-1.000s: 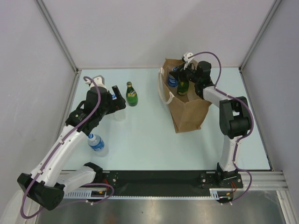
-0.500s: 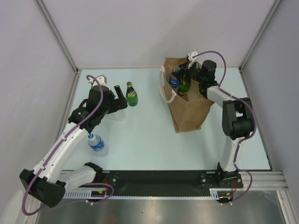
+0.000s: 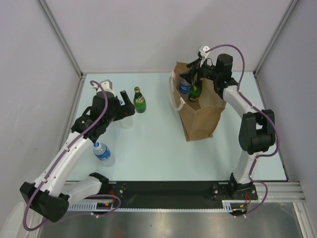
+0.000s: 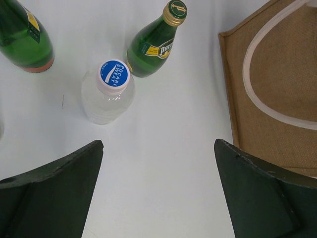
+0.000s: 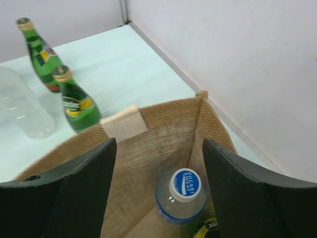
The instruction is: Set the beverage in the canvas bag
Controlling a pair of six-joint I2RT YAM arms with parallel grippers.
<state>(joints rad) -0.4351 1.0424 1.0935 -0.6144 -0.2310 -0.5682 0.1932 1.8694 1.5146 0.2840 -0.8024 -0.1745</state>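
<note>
Right gripper (image 3: 193, 73) has lifted up and back out of the canvas bag (image 3: 200, 121) since the earlier frame, its fingers spreading as it went; the left arm has barely shifted. Right wrist view: jaws stand well apart over the bag mouth, nothing between them. Below, inside the bag, a blue-capped water bottle (image 5: 182, 196) stands upright. Beside it is the bagged green bottle (image 3: 194, 91), only its gold cap showing at the wrist frame's edge. That drink looks delivered, and the step in hand reads as release and retreat. Left gripper (image 4: 158, 148) hangs wide and empty above a clear bottle (image 4: 109, 91). This bottle stands touching or just beside a yellow-labelled green bottle (image 4: 156, 42), cannot tell which. A second green bottle (image 4: 25, 42) stands a little apart, and a labelled water bottle (image 3: 103, 152) sits by the left forearm on the table (image 3: 153, 144). Next move, as I judge it: the right arm clears the handles while the left drops over the clear bottle, closes on it and carries it across to the bag. Risk: nudging the neighbouring green bottle on the way down.
</note>
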